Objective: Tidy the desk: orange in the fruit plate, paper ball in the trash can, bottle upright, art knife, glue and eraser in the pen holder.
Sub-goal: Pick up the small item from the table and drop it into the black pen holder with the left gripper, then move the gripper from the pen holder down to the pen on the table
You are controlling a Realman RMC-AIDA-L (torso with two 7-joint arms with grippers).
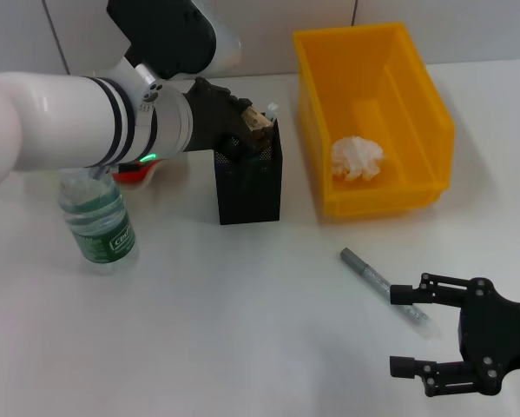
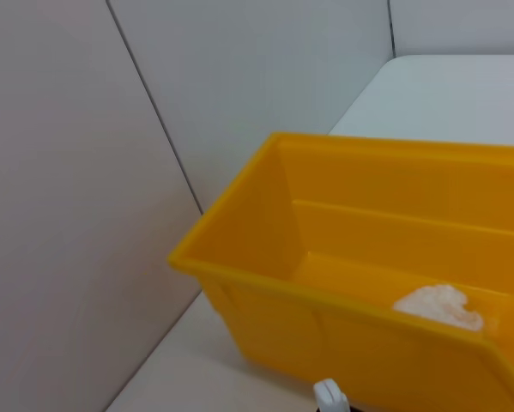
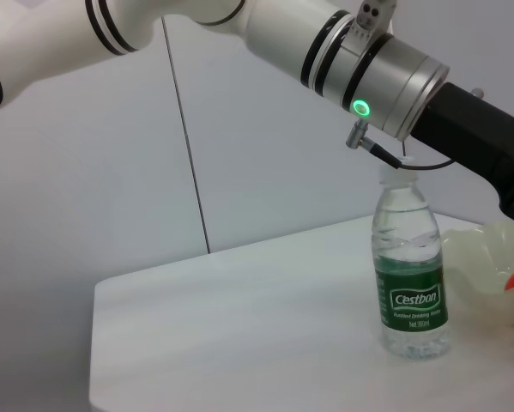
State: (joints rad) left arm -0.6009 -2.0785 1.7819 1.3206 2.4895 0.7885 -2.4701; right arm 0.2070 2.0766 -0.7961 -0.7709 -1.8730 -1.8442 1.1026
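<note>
The item clenched in the left gripper [image 1: 253,124] over the pen holder [image 1: 249,187] could be dropped outside if released off-centre, while the art knife [image 1: 385,289] lies by the spread-open right gripper [image 1: 403,330].

trash can [image 1: 433,156]: showing glossy yellow plastic
paper ball [image 1: 357,158]: looking crumpled, matt
pen holder [image 1: 249,187]: showing black mesh
bottle [image 1: 99,221]: appearing clear plastic

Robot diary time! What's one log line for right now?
left tool over pen holder | right tool open near art knife | bottle upright | paper ball binned
</note>
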